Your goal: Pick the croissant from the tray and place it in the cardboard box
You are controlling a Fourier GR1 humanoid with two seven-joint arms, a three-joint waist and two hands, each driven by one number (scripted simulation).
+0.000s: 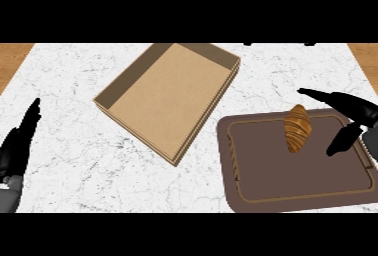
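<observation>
Head view shows the right hand (pixel 353 116) spread wide beside the golden-brown croissant (pixel 297 134) on the dark brown tray (pixel 295 192); it should straddle the pastry's middle before closing.

no readable text, no labels, no brands, no numbers or signs anywhere in view

Left black matte hand (pixel 18 142): slim, tapered fingers, no markings or screws visible. A patch of grey forearm casing (pixel 6 197) joins just below its palm. Right black matte hand (pixel 353 114): same glossless finish, long pointed fingers, thick rounded thumb. No cables showing near either hand; the right forearm is mostly out of frame.
</observation>
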